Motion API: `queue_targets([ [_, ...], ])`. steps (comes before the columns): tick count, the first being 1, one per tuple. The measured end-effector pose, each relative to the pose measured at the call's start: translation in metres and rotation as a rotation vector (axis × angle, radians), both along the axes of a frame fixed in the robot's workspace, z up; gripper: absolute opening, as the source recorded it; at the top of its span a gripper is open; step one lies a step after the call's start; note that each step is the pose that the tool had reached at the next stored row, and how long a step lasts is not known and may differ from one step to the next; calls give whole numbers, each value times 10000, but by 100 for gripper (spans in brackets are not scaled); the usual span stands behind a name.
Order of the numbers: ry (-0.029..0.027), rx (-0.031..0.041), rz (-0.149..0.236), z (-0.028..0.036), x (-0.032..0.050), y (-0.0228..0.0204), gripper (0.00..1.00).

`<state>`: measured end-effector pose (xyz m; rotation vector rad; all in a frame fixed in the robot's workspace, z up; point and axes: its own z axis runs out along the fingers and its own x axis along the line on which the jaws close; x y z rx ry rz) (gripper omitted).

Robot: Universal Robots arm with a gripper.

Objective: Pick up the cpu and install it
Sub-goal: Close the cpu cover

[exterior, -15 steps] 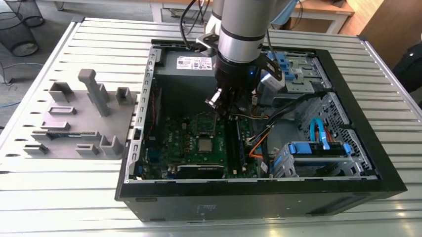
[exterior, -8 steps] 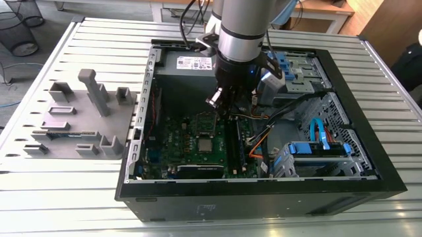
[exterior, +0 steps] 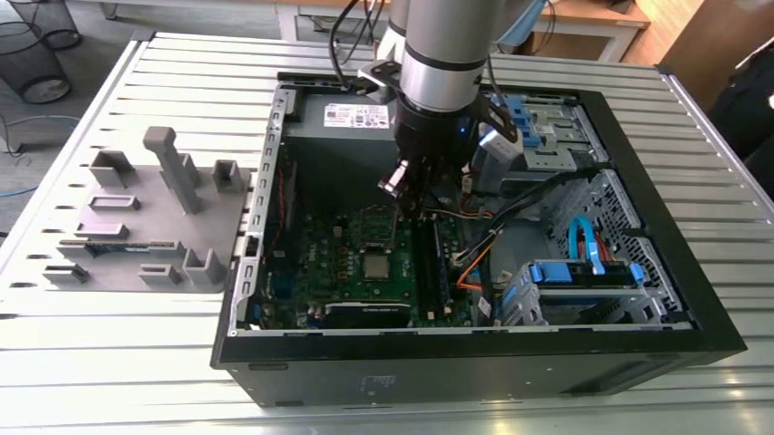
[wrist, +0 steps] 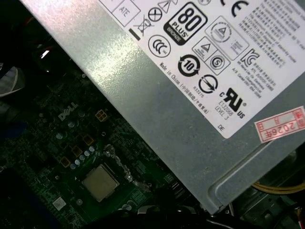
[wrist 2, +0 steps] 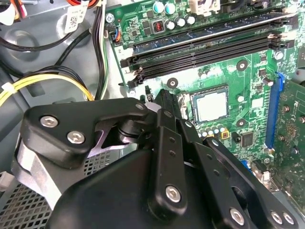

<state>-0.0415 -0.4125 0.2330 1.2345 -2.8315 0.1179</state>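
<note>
The black metal computer case (exterior: 484, 362) lay on the slatted metal tabletop (exterior: 121, 362), a grey moulded fixture block (exterior: 145, 217) beside it at the exterior view's left. Inside, the small square silver cpu (exterior: 379, 265) sat on the green motherboard (exterior: 314, 263).

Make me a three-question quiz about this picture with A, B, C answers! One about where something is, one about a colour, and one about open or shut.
1. Where is the cpu?
A. on the grey tray
B. on the table
C. on the motherboard inside the case

2. What colour is the motherboard?
A. green
B. red
C. white

3. How is the case?
A. closed all round
B. open, its inside showing
C. wrapped in cloth

Answers:
1 C, the small silver square lies on the board in the exterior view and in both wrist views.
2 A, the board is green all around the cpu.
3 B, the board and cables inside are in plain sight.
</note>
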Motion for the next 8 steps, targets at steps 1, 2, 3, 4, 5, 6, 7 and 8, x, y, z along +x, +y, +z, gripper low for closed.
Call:
queue_targets([
  [1, 0, 0, 7, 0, 0, 0, 11],
  [2, 0, 0, 8, 0, 0, 0, 11],
  [3, -1, 0, 9, 0, 0, 0, 11],
  [4, -1, 0, 9, 0, 0, 0, 11],
  [5, -1, 0, 9, 0, -3, 1, 11],
  [6, -1, 1, 9, 0, -9, 1, 11],
  [7, 0, 1, 11, 0, -15, 1, 11],
  [8, 0, 1, 11, 0, -23, 1, 11],
])
